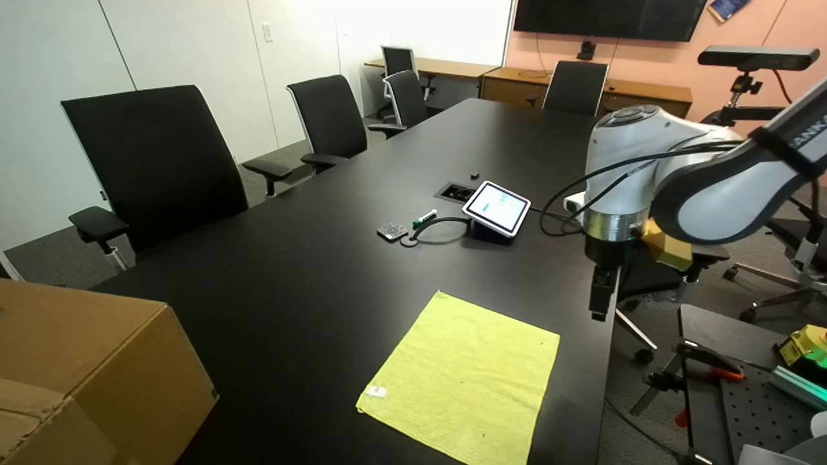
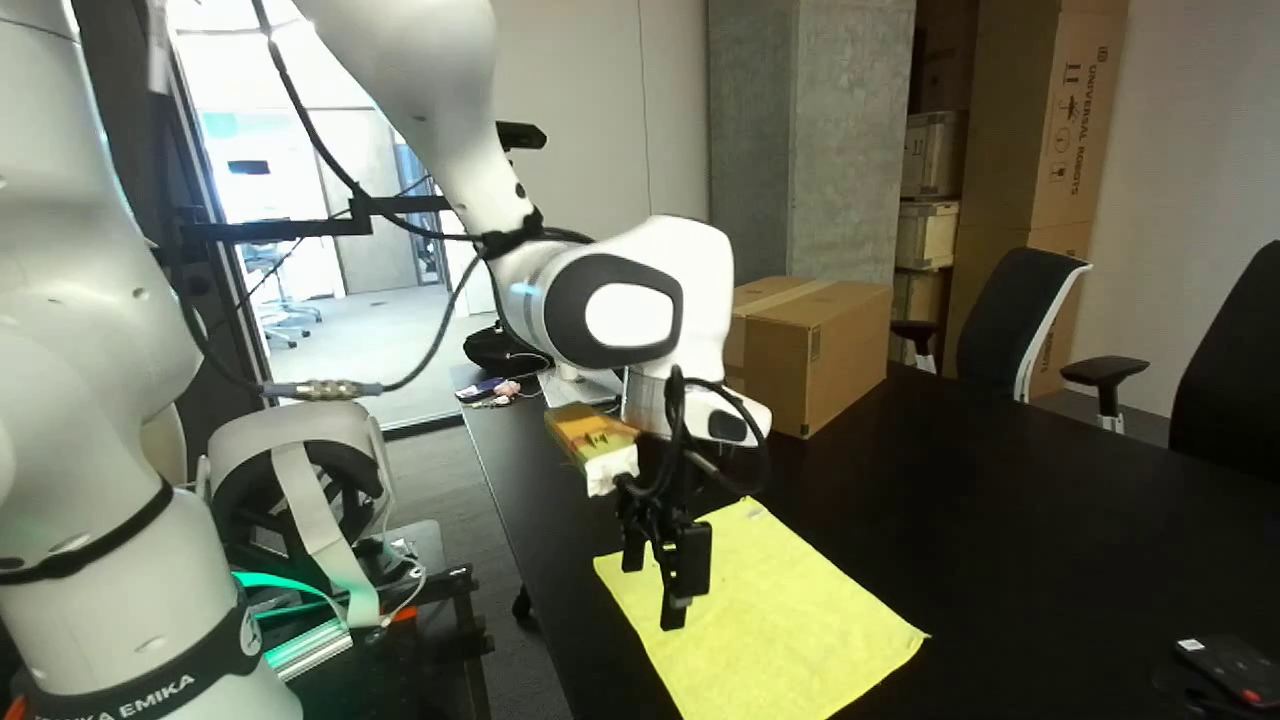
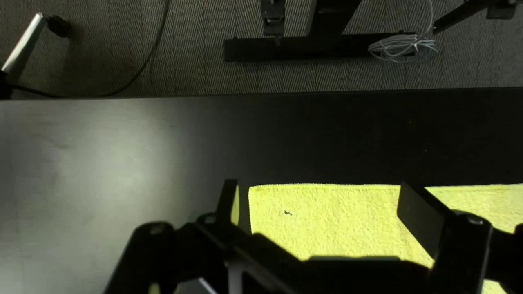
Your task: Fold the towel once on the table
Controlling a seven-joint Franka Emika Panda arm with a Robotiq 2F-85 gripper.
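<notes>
The yellow-green towel lies flat and spread out on the black table. It also lies flat in an exterior view, partly hidden behind my gripper. In an exterior view my gripper hangs pointing down near the table's long edge, beside one towel corner. In the wrist view my gripper is open and empty, with its two fingers wide apart. The towel shows between and below the fingers, with one corner just inside the left finger. The gripper appears to be above the towel, not touching it.
A cardboard box stands on the table, also in an exterior view. A tablet on a stand, a green marker and a small square pad lie beyond the towel. A remote lies on the table.
</notes>
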